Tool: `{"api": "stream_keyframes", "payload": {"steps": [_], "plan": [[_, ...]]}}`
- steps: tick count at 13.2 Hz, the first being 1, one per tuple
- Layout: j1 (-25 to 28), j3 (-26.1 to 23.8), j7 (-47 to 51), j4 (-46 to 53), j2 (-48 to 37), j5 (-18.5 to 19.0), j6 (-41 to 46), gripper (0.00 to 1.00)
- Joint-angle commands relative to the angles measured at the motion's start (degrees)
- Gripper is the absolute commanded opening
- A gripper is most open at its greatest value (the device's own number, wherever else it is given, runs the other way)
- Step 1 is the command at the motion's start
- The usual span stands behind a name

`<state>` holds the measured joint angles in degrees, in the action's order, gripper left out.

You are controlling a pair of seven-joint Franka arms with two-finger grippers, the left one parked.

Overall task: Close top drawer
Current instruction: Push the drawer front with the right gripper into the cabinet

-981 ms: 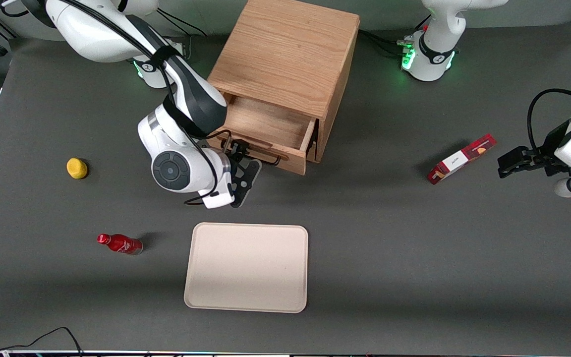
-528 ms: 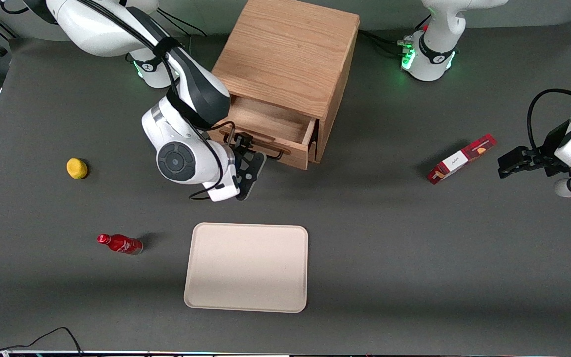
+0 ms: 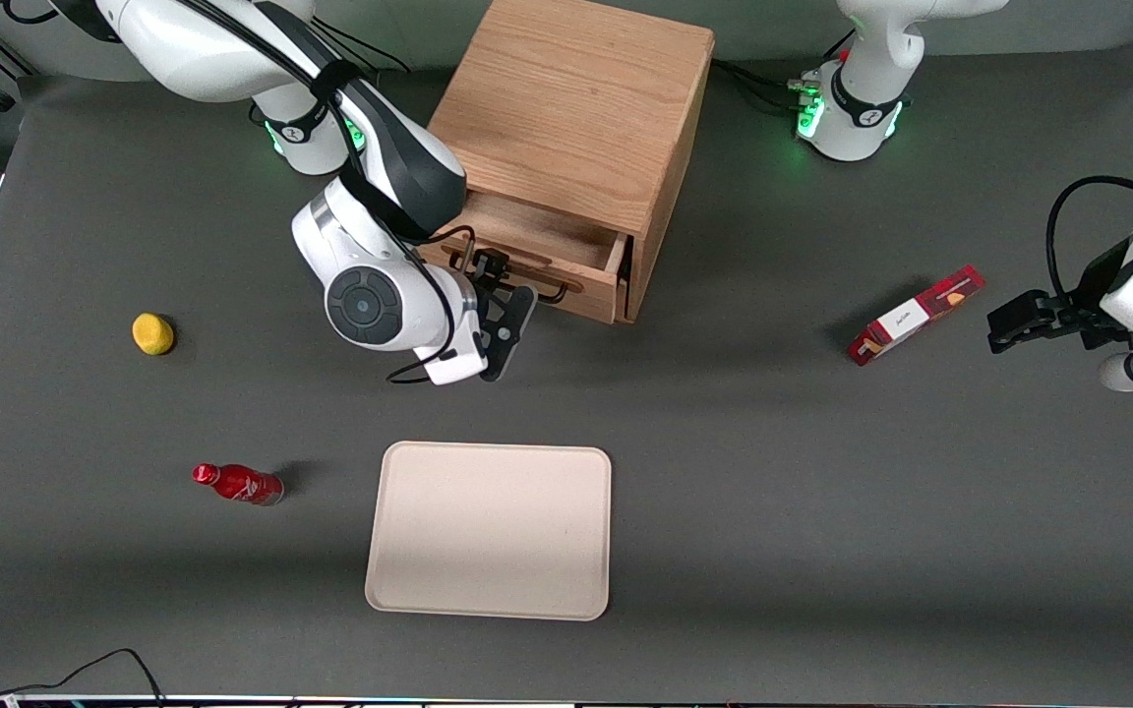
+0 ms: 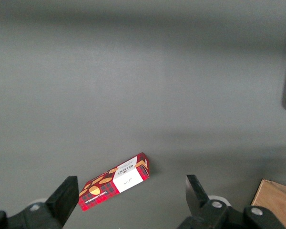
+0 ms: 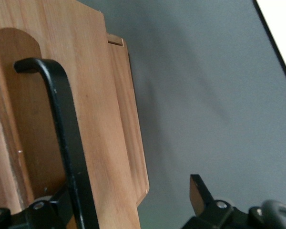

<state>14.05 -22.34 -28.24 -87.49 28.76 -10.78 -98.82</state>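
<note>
The top drawer [image 3: 539, 258] juts part-way out of the cabinet [image 3: 566, 118], a strip of its inner floor showing, its front panel facing the tray end of the table and nearer the front camera than the cabinet body. So the job isn't done: there's travel left before that front sits flush. Right at the panel sits the gripper [image 3: 495, 285], high above the table and in front of the drawer, and the wrist view tells why: the black handle [image 5: 62, 133] runs down between the fingers, one finger [image 5: 202, 195] clear on the open-table side, the other tucked against the wood. The fingers are spread, not clamped on anything; I'd judge the hand straddles the handle to lean on the drawer front, since a push needs contact, not a grip. The arm comes in from beside the cabinet, on the working arm's side, which keeps its bulk off the drawer's line. Around it, nothing blocks the slide. The tray [image 3: 488, 529] lies nearer the camera, well apart. The bottle [image 3: 237, 483] lies on its side and the lemon [image 3: 152, 332] rests toward the working arm's end, while the box [image 3: 914, 315] lies toward the parked arm's end, also well off.
</note>
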Motion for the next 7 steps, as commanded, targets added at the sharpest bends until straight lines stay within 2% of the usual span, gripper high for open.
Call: {"api": "stream_keyframes", "payload": {"steps": [1,7], "plan": [[-0.7,-1.9,1.3,-3.0,-2.6,-2.1,-0.6,1.00],[-0.8,-4.0,3.0,-5.0,-3.8,-2.3,-0.9,1.00]]}}
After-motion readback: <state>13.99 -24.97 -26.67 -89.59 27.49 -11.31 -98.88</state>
